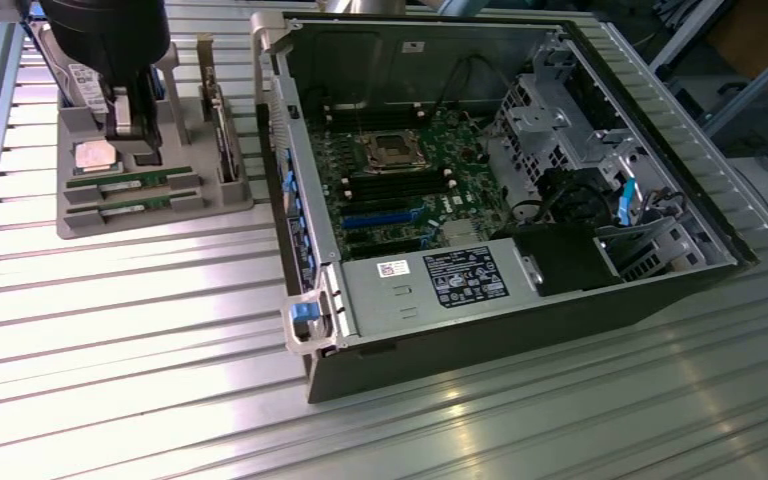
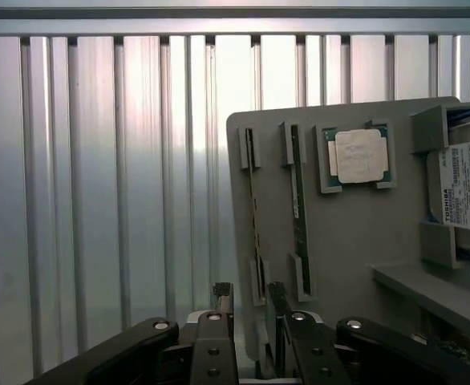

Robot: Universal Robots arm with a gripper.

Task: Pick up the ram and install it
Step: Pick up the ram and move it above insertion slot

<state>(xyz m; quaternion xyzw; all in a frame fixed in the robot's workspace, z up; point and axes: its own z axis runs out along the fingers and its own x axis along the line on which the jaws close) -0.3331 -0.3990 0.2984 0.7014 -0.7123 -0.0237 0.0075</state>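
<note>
**Ram** (image 2: 255, 212): a long thin green stick standing on edge in a slot of the grey holder tray (image 2: 355, 241), with grey posts at both ends. Its near end lines up with the gap between the fingers (image 2: 221, 295), and the stick runs straight away from them. It is seated in the tray, not lifted. In the exterior view the same ram (image 1: 131, 207) sits in the tray's outermost slot.

**Fingers:** spread apart with nothing between them. I can make out no contact with the stick.

**Second stick** (image 2: 299, 212): the same kind, in the next slot and parallel. It lies just beside the ram, slightly off to one side of the fingers.

**CPU** (image 2: 359, 156): square and silver, in its own recess past the second stick, farther from the fingers.

**Hard drive** (image 2: 469, 186): has a white label and is held in a bracket farther out on that same side. It is partly cut off by the frame.

**Counter** (image 2: 99, 200): ribbed aluminium. The tray rests on it.

**Exterior view:**
- The black arm (image 1: 104, 40) stands over the tray.
- An open computer case (image 1: 518, 335) sits on the same counter, well apart from the fingers, toward the exterior view's right.
- Inside the case are the motherboard (image 1: 418, 215), the CPU socket (image 1: 391, 150), the black memory slots (image 1: 387, 184) just beside the socket, and a labelled power supply (image 1: 444, 285).
- A blue latch (image 1: 304, 312) sits at the case corner.
</note>
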